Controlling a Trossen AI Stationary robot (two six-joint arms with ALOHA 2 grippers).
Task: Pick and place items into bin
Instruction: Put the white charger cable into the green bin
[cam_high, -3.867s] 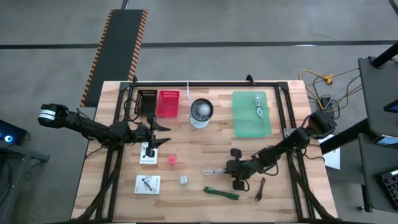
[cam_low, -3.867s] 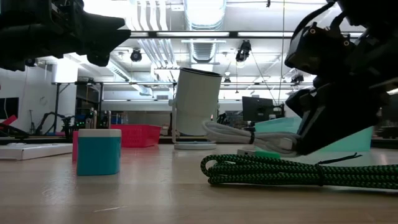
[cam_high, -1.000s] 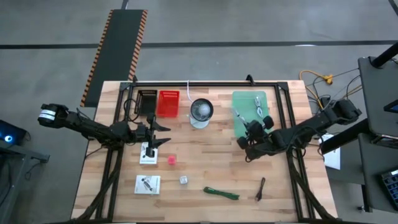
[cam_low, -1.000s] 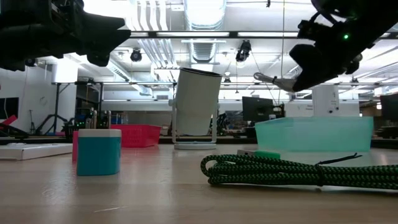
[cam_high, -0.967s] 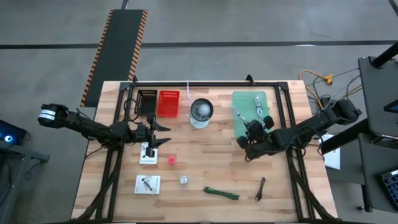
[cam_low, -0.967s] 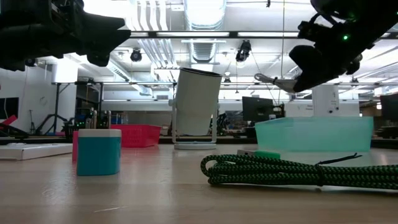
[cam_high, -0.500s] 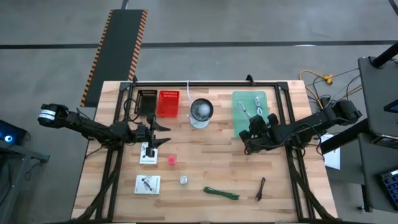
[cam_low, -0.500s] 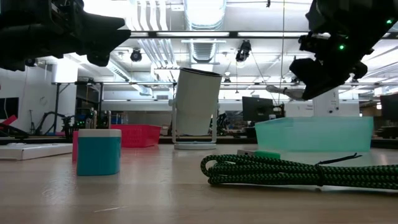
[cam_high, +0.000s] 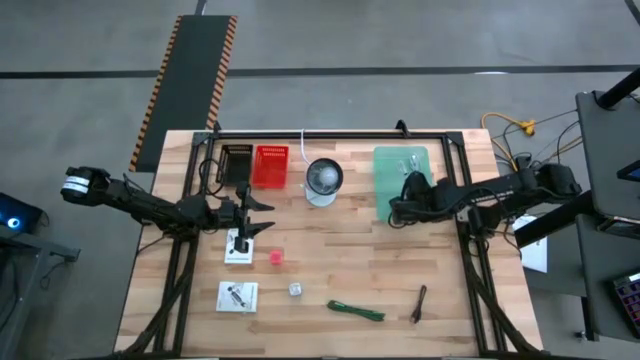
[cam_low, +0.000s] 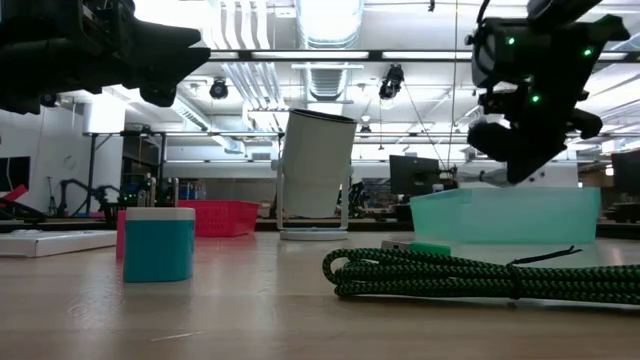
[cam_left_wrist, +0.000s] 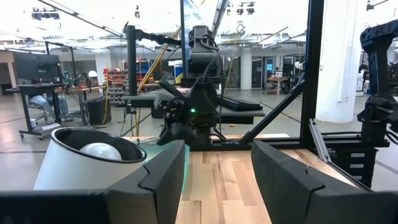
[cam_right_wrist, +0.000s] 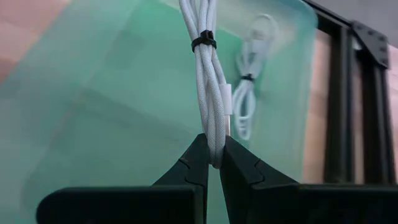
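Note:
My right gripper (cam_high: 403, 196) (cam_right_wrist: 214, 163) hangs over the green bin (cam_high: 384, 203) (cam_low: 505, 215) at the table's far right, shut on a bundled white cable (cam_right_wrist: 210, 87). A second white cable (cam_right_wrist: 250, 106) lies on the bin's floor. My left gripper (cam_high: 262, 216) (cam_left_wrist: 217, 180) waits open at the left, above a white card (cam_high: 238, 246). On the table lie a red cube (cam_high: 276, 257), another white card (cam_high: 238, 296), a silver cube (cam_high: 296, 289), a green cable (cam_high: 357, 310) (cam_low: 480, 273) and a dark stick (cam_high: 420, 303). My right gripper pinches one looped end (cam_right_wrist: 216, 148) of the white cable bundle between its two fingertips. The fingers slant down from the table's right side, in line with the bundle. The bundle reaches out past the fingertips over the bin's floor; whether its far end (cam_right_wrist: 189, 6) touches the bin I cannot tell.
A white lamp stands left of the bin. A red basket (cam_high: 270, 165) and a dark box (cam_high: 236, 163) sit at the far left. A black frame (cam_high: 330, 134) runs along the far edge and down both sides.
My right gripper has carried the white cable toward the table's far edge, from the bare wood beside the bin's near left corner to above the bin. It has tipped further downward and rolled, staying shut on the cable.

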